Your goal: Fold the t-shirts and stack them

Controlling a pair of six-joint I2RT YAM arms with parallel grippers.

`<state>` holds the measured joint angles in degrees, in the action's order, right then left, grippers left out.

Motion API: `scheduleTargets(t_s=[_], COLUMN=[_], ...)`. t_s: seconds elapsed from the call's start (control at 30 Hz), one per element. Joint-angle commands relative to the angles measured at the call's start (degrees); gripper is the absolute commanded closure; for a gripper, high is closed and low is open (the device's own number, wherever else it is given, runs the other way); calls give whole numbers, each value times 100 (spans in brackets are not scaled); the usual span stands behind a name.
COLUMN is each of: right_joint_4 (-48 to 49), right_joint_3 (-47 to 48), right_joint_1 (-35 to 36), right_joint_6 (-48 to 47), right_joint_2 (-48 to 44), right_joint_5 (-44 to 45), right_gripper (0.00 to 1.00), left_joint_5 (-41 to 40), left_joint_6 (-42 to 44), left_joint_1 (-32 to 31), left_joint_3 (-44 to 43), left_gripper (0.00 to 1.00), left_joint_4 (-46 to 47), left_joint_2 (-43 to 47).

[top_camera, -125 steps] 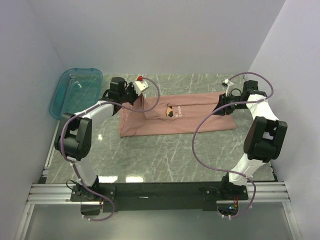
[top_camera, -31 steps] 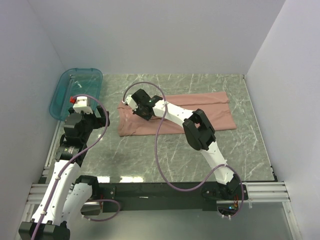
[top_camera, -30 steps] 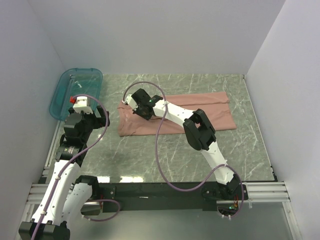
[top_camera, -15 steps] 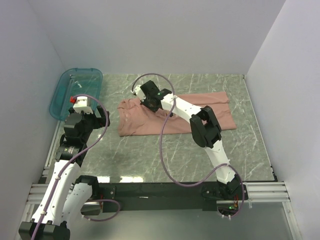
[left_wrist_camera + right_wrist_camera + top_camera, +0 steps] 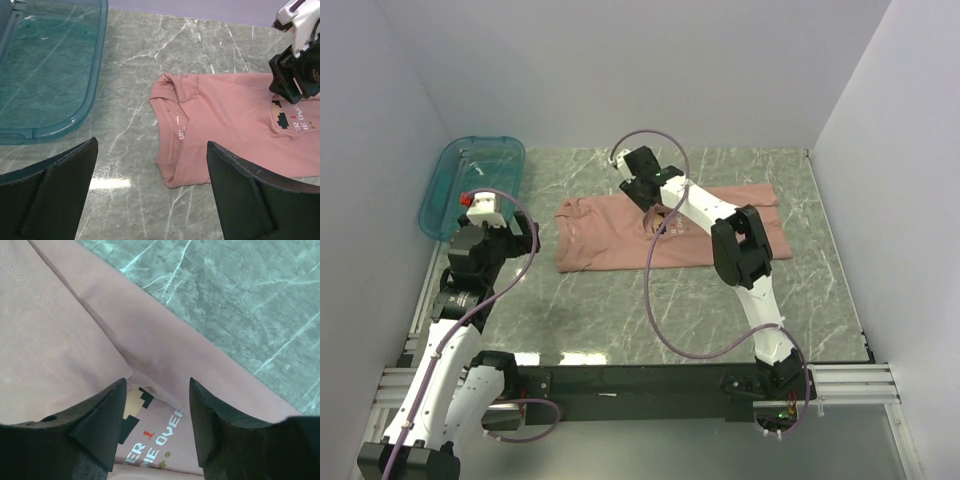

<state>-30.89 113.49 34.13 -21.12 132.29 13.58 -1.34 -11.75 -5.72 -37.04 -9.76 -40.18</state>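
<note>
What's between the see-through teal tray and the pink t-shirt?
Only bare green marble tabletop lies between the teal tray and the collar end of the pink t-shirt, seen clearly in the left wrist view.

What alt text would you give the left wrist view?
A dusty-pink t-shirt lies folded lengthwise on the green marble table, the right gripper at its pixel-art print. A teal tray sits to the left; the left gripper, open, frames the bottom.

A robotics lab test cell: plain white panels (image 5: pixel 620 70) box in a grey-green marble-look tabletop (image 5: pixel 620 310), and an aluminium extrusion rail (image 5: pixel 850 385) carries two cabled robot arms (image 5: pixel 750 270).
</note>
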Motion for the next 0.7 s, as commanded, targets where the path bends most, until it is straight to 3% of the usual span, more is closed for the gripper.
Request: scheduleTargets(t_s=[0.0, 0.07, 0.1, 0.2, 0.27, 0.33, 0.4, 0.47, 0.57, 0.67], right_joint_4=[50, -240, -555, -1127, -1304, -1130, -736, -454, -444, -330], right_joint_3=[279, 156, 51, -982, -1634, -2772, -3828, -4325, -4748, -5125], right_joint_1=[-134, -240, -371, -608, -679, -706, -767, -785, -785, -785], right_joint_6=[188, -118, -311, -1348, -2419, -3174, -3694, -3706, -3618, -3434], right_joint_2=[-458, -790, -958, -1739, -2475, -3013, -3778, -4305, -4579, -4738], right_joint_5=[-186, -766, -1701, -3565, -4282, -4652, -4759, -4664, -4462, -4505], right_gripper=[39, 36, 35, 34, 33, 33, 33, 33, 33, 33], left_joint_5=[204, 283, 319, 538, 687, 959, 1162, 1311, 1295, 874], left_joint_6=[-82, -161, -205, -546, -1080, -1556, -2592, -3556, -4455, -4783], left_joint_1=[-9, -9, -9, -9, -9, -9, 0, -9, -26, -219], left_joint_3=[-84, -76, -67, -93, -111, -111, 73, 476, 1110, 1243], left_gripper=[5, 5, 4, 1, 1, 1, 1, 4, 19, 21], left_joint_4=[176, 202, 202, 211, 159, 167, 246, 439, 1219, 1407], left_joint_2=[-51, -130, -165, -358, -629, -858, -1236, -1578, -1860, -2036])
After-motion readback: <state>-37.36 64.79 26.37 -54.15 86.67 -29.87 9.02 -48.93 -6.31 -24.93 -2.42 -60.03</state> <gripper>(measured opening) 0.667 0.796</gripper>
